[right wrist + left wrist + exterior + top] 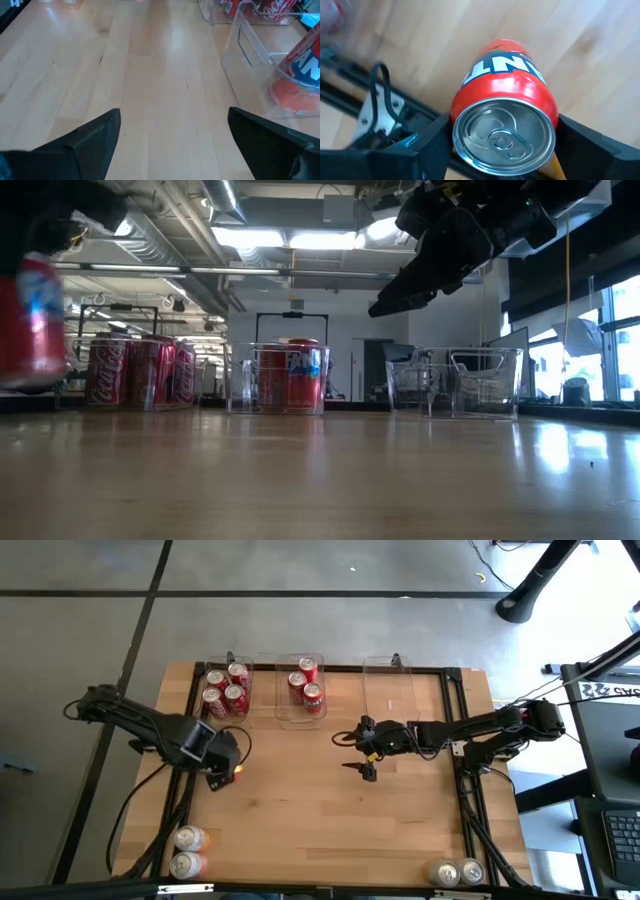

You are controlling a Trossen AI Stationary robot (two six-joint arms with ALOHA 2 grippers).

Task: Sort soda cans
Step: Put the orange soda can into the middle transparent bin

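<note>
Where the left gripper hangs over the wood near the table's left side, holds a red can between its two dark fingers, silver top toward the wrist camera, white lettering on the red body. Seen in the low view as a blurred red can lifted off the tabletop at far left. Jaws closed against the can's sides.

Beyond it, toward the back edge: left clear bin with four red cans standing upright; middle clear bin just beside it with three red cans; right clear bin a little apart from those two. From table height, Coca-Cola script legible on the left group, a different white-and-blue label on the middle group.

At the front left corner, two silver-topped cans with orange at their sides, close together. At the front right corner, two more silver-topped cans side by side.

Right gripper raised above mid-table, just in front of the right bin, fingers spread wide with only bare wood between them, gripping nothing. Wooden table framed by black rails.
</note>
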